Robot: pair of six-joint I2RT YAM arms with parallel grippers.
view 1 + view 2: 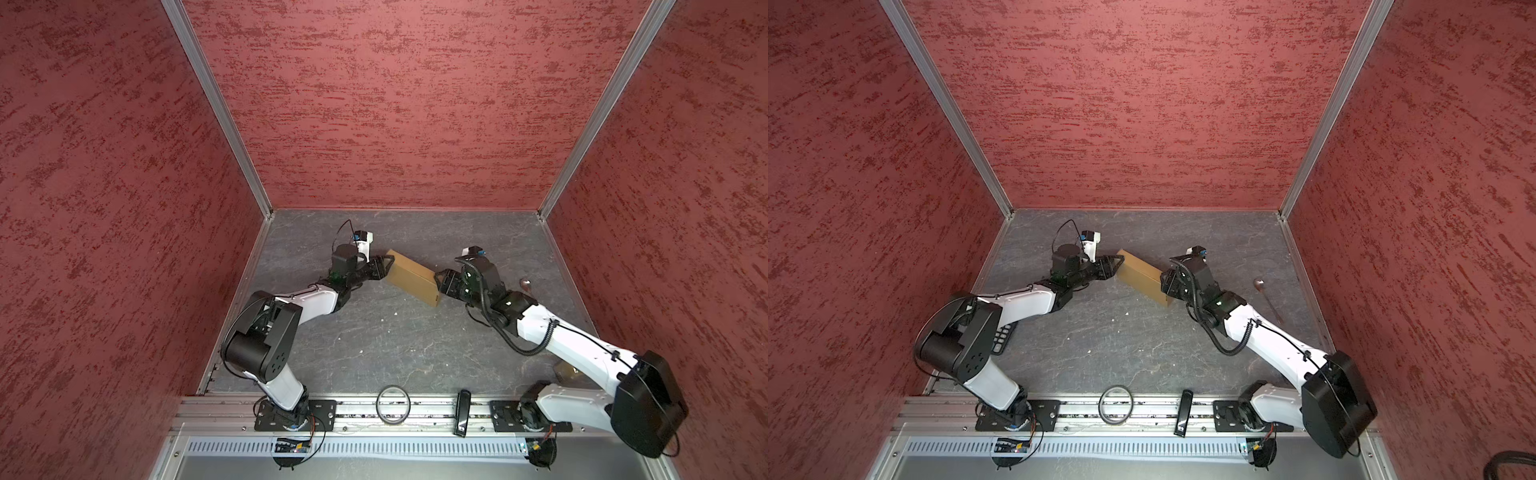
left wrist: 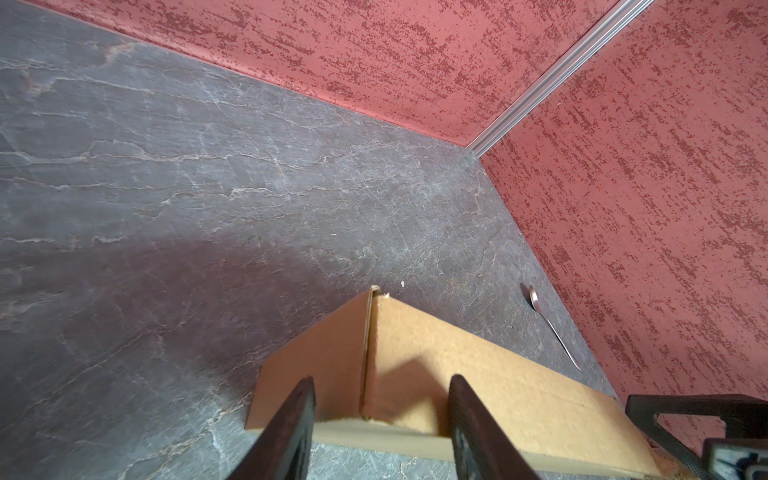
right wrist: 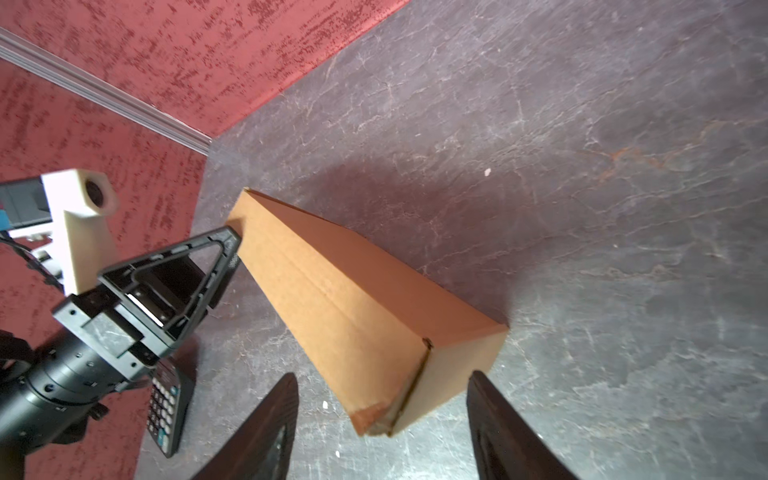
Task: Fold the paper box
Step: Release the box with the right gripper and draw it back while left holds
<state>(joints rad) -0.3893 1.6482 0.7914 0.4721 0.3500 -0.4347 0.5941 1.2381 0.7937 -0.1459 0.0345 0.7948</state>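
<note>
Occlusion: half-hiding calculator (image 1: 1003, 338) beneath arm. Bracketing paper box (image 1: 413, 276) ends with left claw (image 1: 386, 266) and right claw (image 1: 438, 284), both half-open, holding it clear of the table.

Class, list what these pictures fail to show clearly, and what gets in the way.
Spoon: in a top view the right arm hides its handle.
Calculator: in a top view the left arm covers most of it.
Brown thing under the right arm, top view: too hidden to name.
Left gripper: left wrist view shows its fingers over the paper box; pinching or not, unclear.
</note>
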